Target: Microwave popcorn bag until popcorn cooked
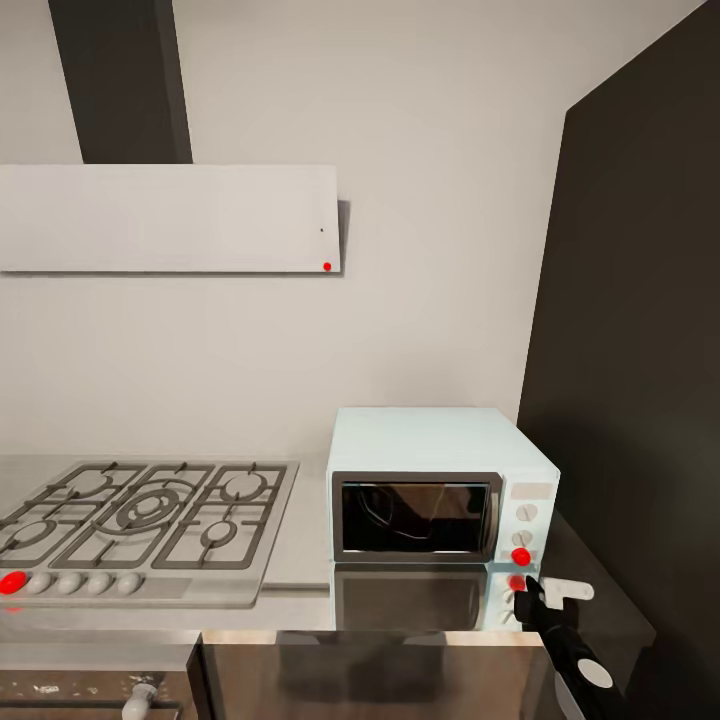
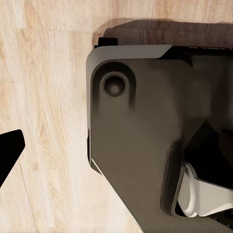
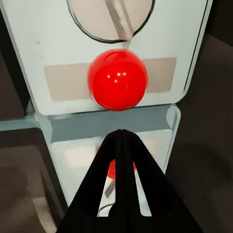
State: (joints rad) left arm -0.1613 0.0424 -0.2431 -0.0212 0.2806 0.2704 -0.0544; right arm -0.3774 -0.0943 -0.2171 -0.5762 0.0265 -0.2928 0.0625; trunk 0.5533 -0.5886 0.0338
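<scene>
The pale mint-blue microwave [image 1: 440, 495] stands on the grey countertop [image 1: 300, 565] with its dark glass door closed. A red round indicator light [image 1: 521, 556] glows low on its knob panel. My right gripper [image 1: 530, 585] is shut, its black fingertips [image 3: 121, 141] pressed together just below that red light [image 3: 117, 80] and under a round knob [image 3: 111, 19]. Nothing is held between them. One black fingertip [image 2: 7, 155] of my left gripper shows over the wood floor. The popcorn bag and popcorn are out of view.
A gas hob [image 1: 140, 520] with black grates lies left of the microwave, beneath a pale range hood [image 1: 170, 218]. A tall dark cabinet [image 1: 640, 350] rises at the right. An oven's top edge and knob [image 1: 140, 700] sit low left. My own dark base [image 2: 145, 145] is over plank floor.
</scene>
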